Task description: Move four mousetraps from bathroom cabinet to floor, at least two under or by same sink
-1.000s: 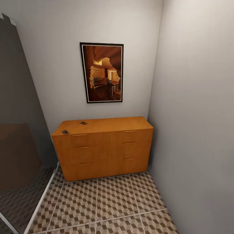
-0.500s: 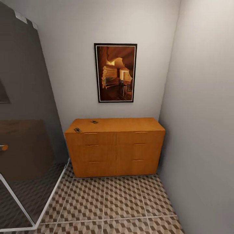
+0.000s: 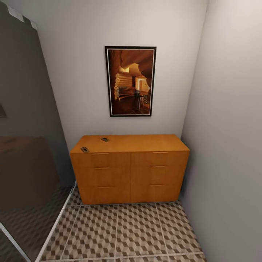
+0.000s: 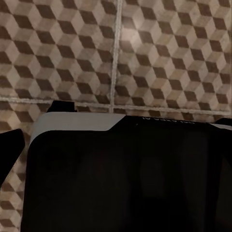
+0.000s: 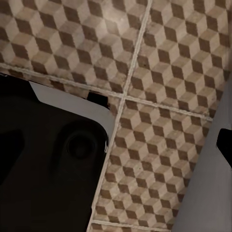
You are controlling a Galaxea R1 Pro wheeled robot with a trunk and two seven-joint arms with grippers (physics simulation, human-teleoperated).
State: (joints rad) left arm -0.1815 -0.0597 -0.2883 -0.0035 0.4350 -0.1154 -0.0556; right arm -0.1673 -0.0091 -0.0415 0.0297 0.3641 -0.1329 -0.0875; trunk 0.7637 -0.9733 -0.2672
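Note:
The cabinet, a low orange-brown chest with bar handles, stands against the far wall, drawers closed. Two mousetraps lie on its top: one at the front left corner, another farther back. The cube-patterned bathroom floor stretches in front of it. In the wrist views both arms hang over this floor beside my dark base. A dark fingertip of my left gripper sits at the picture's edge, and so does a fingertip of my right gripper. Nothing is between the fingers.
A dark glass shower panel with a white frame runs along the left. A grey wall closes the right side, close to the cabinet. A framed picture hangs above the cabinet.
The head view has shifted, so the cabinet now sits more centred and a little nearer. The cabinet and the two mousetraps on it have not moved.

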